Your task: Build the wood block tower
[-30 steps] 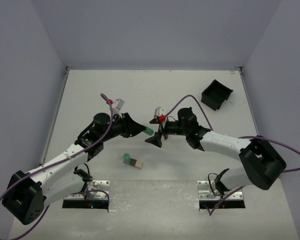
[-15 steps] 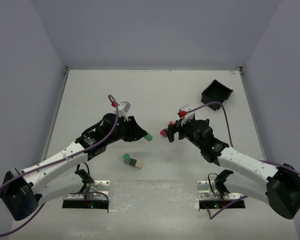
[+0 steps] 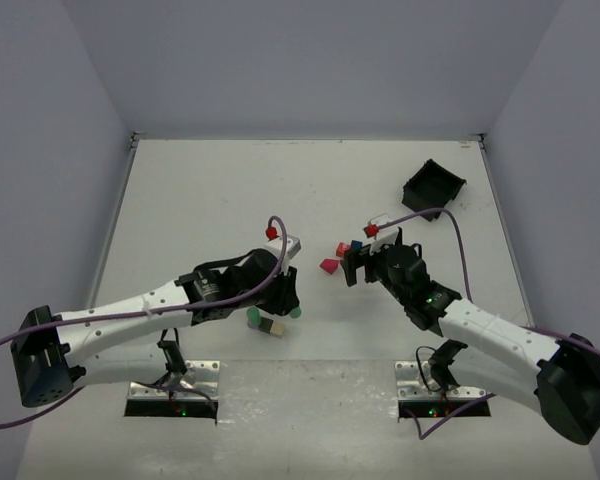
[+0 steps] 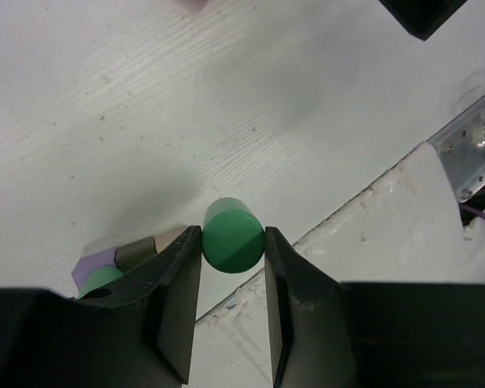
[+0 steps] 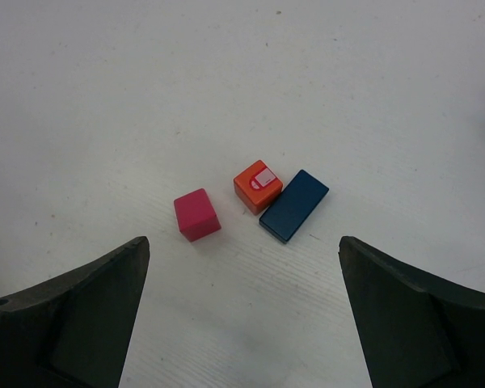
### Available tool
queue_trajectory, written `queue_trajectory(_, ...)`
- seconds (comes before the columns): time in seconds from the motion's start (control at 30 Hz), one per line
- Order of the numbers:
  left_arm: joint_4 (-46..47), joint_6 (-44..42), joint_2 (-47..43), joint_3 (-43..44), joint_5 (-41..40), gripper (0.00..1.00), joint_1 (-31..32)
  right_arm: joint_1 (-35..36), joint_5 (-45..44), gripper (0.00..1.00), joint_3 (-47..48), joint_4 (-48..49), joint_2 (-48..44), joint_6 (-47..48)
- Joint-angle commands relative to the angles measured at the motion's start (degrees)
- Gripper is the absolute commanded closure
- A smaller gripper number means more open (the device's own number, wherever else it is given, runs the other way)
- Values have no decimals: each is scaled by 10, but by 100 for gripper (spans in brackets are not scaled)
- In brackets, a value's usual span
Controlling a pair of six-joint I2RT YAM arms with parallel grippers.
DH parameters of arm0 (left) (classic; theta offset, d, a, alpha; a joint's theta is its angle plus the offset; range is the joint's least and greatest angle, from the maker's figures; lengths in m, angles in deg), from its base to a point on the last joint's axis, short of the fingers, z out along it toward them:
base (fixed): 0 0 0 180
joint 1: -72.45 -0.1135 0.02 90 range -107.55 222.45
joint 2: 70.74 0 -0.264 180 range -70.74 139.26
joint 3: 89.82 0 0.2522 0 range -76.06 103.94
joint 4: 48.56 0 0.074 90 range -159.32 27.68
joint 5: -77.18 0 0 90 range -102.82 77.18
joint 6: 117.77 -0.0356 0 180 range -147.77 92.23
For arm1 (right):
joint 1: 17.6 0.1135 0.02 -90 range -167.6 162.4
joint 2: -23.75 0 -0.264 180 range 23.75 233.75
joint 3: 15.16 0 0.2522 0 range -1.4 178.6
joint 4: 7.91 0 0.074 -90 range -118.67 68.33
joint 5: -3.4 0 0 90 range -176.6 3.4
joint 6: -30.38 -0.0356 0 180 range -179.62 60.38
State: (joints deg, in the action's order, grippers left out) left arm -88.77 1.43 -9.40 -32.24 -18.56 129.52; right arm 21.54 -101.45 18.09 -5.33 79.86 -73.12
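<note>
Our left gripper (image 4: 233, 234) clamps the green cylinder (image 4: 230, 249) beside the tower (image 3: 265, 323) at the bench's (image 3: 230, 190) near edge; an off-centre release could topple it. Our right gripper (image 5: 241, 242) gapes empty.

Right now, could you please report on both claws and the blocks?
Left claw shut on green cylinder. Right claw open, facing magenta block, orange block, blue block. Nothing between.
</note>
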Motion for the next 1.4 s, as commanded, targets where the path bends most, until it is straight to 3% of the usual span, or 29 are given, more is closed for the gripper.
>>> queue_trajectory(0.0, -5, -42, 19, 26, -49, 100, 21, -1, 6, 1, -4, 23, -16, 14)
queue_trajectory(0.17, -2, -35, 11, 12, -107, 100, 36, -1, 2, 1, -20, 33, -33, 22)
queue_trajectory(0.73, -47, -15, 24, 16, -57, 100, 54, -2, 18, 1, -33, 38, -57, 27)
queue_trajectory(1.1, -87, 30, 24, 10, -111, 100, 78, -2, 34, 1, -31, 34, -55, 34)
queue_trajectory(1.37, -51, 27, 50, 4, -114, 100, 83, -2, 40, 1, -29, 33, -50, 37)
